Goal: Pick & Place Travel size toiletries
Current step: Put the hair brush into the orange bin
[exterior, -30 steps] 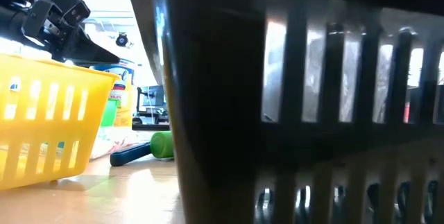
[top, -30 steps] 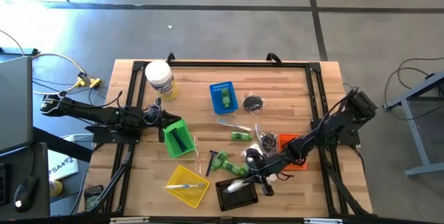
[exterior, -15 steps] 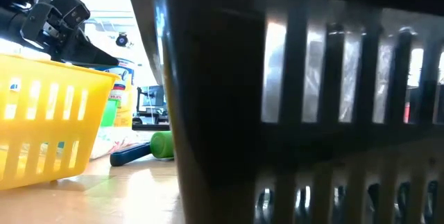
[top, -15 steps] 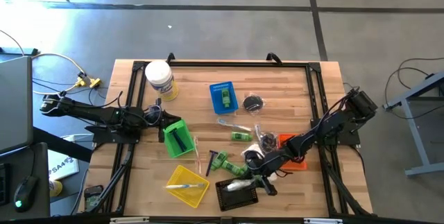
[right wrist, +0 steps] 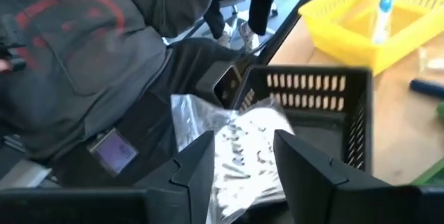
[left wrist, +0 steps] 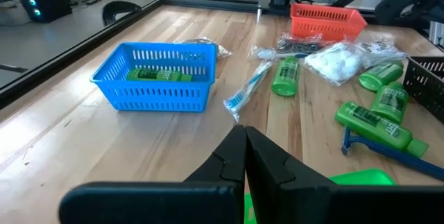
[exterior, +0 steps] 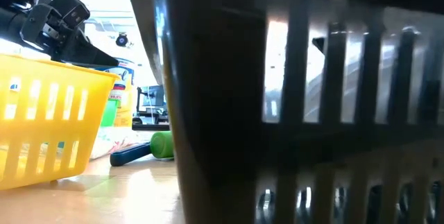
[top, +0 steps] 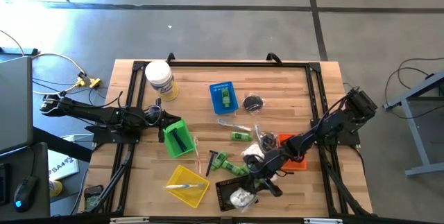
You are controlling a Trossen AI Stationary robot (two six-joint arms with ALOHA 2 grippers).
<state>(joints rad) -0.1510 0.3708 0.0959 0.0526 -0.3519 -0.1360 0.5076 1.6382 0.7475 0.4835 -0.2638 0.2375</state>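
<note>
White packet (right wrist: pixel 243 158) sits between the parted fingers of the right gripper (right wrist: pixel 243 165) over the black basket (right wrist: pixel 326 106); drop seems underway; next, lift clear.

My right arm reaches in from the counter's right edge, stretched low toward the near side, its gripper (top: pixel 258 182) tilted only a little down with the jaws parted. My left arm lies folded at the counter's left edge, its gripper (left wrist: pixel 245 156) pressed fully closed.
</note>
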